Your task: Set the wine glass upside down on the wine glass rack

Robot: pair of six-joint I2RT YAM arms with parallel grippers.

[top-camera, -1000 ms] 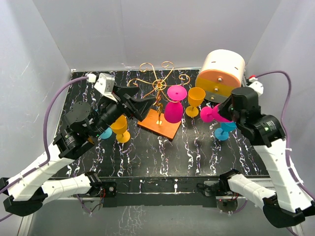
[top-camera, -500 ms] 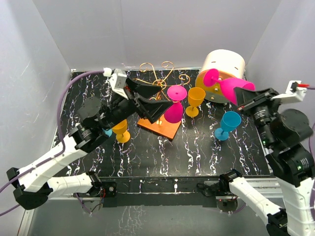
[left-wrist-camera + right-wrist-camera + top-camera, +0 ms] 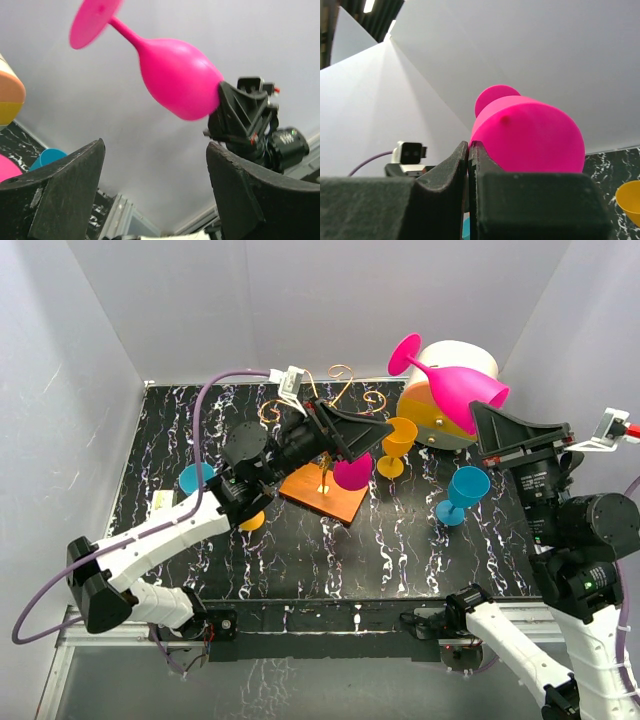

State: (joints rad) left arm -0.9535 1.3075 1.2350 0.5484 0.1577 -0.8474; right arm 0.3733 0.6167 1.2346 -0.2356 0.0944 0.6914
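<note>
The pink wine glass is high in the air, well to the right of the wine glass rack. It is tilted, foot up and toward the rack, and the right gripper pinches the bowl's rim. I judge the lift and most of the turn-over done, with carrying it across and hanging it on a wire arm not yet done. The right arm rears tall, wrist aimed at the rack, while the left arm stretches over the rack, the left gripper spread wide and empty.

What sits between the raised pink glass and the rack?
Top view: a yellow glass and the open left gripper lie between the pink glass and the rack.
</note>
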